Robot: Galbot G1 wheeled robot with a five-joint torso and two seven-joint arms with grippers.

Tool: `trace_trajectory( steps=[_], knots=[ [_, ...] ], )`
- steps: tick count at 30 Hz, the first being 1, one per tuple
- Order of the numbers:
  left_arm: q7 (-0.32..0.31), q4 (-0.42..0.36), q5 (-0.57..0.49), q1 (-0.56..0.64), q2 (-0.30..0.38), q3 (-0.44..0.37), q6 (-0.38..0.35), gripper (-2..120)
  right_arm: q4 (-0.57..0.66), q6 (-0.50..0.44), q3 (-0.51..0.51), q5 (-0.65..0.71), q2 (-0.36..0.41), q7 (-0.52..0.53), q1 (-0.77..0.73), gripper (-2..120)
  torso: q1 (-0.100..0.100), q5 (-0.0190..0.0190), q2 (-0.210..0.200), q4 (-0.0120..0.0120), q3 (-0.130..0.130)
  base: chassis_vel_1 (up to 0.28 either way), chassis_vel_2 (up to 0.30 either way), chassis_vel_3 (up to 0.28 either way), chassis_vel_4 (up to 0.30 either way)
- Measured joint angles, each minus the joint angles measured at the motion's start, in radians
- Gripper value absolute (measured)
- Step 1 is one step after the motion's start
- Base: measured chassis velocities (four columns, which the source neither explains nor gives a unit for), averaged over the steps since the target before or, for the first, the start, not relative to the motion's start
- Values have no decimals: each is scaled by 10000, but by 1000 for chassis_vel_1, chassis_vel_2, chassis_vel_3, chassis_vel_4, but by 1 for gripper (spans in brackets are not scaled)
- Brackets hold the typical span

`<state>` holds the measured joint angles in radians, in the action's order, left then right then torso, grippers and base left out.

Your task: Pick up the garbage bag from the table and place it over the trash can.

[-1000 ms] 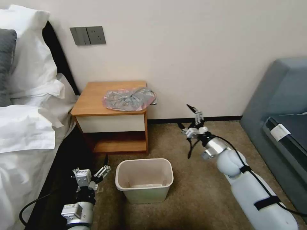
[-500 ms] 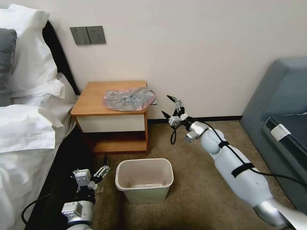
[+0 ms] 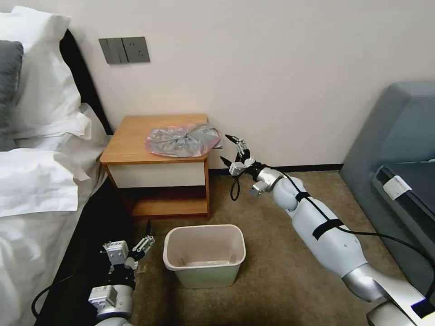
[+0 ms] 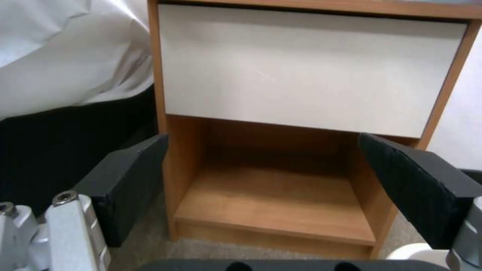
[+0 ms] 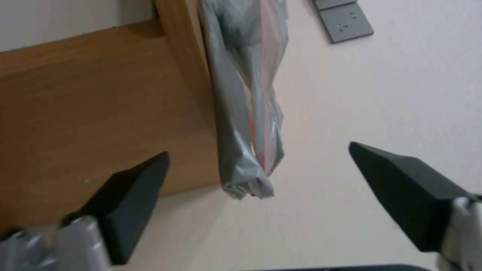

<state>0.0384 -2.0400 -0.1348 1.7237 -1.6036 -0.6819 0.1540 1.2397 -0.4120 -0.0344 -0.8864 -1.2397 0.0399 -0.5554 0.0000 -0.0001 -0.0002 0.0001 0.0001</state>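
The garbage bag [image 3: 183, 140], crinkly grey plastic with a pink tint, lies flat on the right half of the table [image 3: 131, 140], one corner hanging over the right edge. My right gripper [image 3: 225, 147] hovers open just right of that corner, level with the tabletop. In the right wrist view the bag's corner [image 5: 248, 158] shows between the spread fingers [image 5: 130, 199], apart from both. The trash can [image 3: 204, 228] stands on the carpet in front of the table. My left gripper [image 3: 136, 242] waits open, low beside the can's left side, facing the table's lower shelf [image 4: 273, 203].
A bed with white sheets [image 3: 36, 181] lies close along the left, next to the table. A grey sofa [image 3: 398, 136] stands at the right. Wall sockets [image 3: 124, 50] sit above the table. Open carpet [image 3: 272, 235] stretches between can and sofa.
My right arm has reached left and forward, bringing its open gripper beside the bag's overhanging corner. The left arm, bag and can have stayed put.
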Motion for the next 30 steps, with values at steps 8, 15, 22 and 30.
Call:
trace_trajectory(
  steps=[8,15,22,30],
  knots=[
    [-18,-80,-2,40,2,-61,18,95,-128,17,6,-82,-114,-44,11,64,1,1,0,0,0,0,0,0,0],
    [-56,-84,0,81,10,-63,55,95,-131,15,86,-17,-61,-89,-13,41,0,0,1,0,-1,0,0,0,0],
    [-98,-119,9,69,13,-51,57,95,-67,-9,146,64,28,-123,-125,15,0,2,2,-1,-1,0,0,0,0],
    [-103,-135,60,93,0,-7,56,95,-124,23,29,71,-110,-238,48,0,0,1,2,-1,0,0,0,0,0]
  ],
)
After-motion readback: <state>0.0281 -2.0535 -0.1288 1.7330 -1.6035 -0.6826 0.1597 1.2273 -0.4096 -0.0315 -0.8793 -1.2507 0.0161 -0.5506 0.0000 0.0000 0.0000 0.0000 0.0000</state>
